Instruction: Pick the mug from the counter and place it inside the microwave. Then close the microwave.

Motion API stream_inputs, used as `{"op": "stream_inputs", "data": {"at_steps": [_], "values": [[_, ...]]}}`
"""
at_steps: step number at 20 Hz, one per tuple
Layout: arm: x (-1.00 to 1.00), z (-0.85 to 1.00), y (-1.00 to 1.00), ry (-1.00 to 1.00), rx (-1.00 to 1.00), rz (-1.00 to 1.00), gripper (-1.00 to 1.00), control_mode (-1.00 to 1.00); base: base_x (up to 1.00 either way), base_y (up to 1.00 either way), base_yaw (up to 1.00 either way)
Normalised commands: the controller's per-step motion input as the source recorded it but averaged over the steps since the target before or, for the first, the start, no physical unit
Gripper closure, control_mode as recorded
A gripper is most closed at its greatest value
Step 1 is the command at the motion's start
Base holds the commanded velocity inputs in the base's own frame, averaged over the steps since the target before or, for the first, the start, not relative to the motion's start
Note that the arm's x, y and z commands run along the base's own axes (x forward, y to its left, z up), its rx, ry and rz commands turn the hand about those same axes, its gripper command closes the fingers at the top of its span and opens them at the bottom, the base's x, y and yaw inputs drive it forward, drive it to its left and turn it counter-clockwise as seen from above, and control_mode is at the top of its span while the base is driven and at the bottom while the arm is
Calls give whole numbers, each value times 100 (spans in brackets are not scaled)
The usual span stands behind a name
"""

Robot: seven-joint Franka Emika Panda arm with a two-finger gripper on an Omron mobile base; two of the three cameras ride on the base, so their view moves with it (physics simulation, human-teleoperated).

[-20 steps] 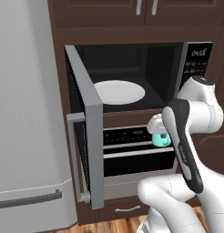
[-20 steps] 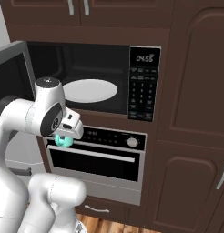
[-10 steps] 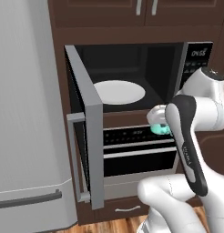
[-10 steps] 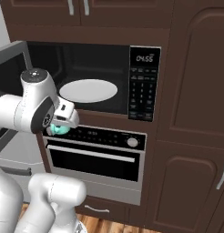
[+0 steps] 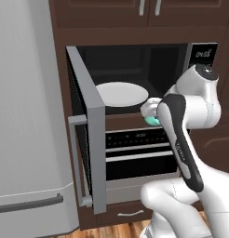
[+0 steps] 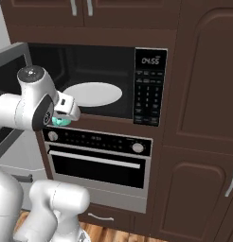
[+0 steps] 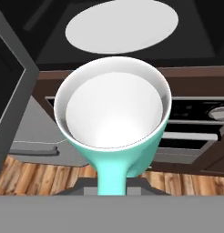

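Note:
The teal mug [image 7: 114,113] with a white inside hangs by its handle in my gripper [image 7: 111,185], which is shut on it. It sits just in front of the microwave's [image 5: 135,60] lower front edge, at the sill below the white turntable plate [image 5: 122,94]. From the right, the mug [image 6: 60,122] peeks out under the hand [image 6: 66,111], left of the plate [image 6: 92,94]. The microwave door [image 5: 90,139] stands wide open to the left. The counter is out of view.
An oven [image 6: 97,156] with knobs sits directly under the microwave. The button panel [image 6: 150,87] is at the microwave's right. A grey fridge [image 5: 23,116] stands left of the open door. Dark wooden cabinets surround it all, over a wooden floor.
My hand has risen with the mug from in front of the oven panel to the level of the microwave's lower edge, closer to the opening.

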Motion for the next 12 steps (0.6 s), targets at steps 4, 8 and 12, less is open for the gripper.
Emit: {"op": "stream_inputs", "data": {"at_steps": [4, 8, 12], "values": [[44, 1, 39, -4, 0, 0, 100, -100, 0, 0, 0], [39, 11, 16, -3, 0, 0, 100, -100, 0, 0, 0], [42, 20, 0, 0, 0, 0, 100, -100, 0, 0, 0]]}}
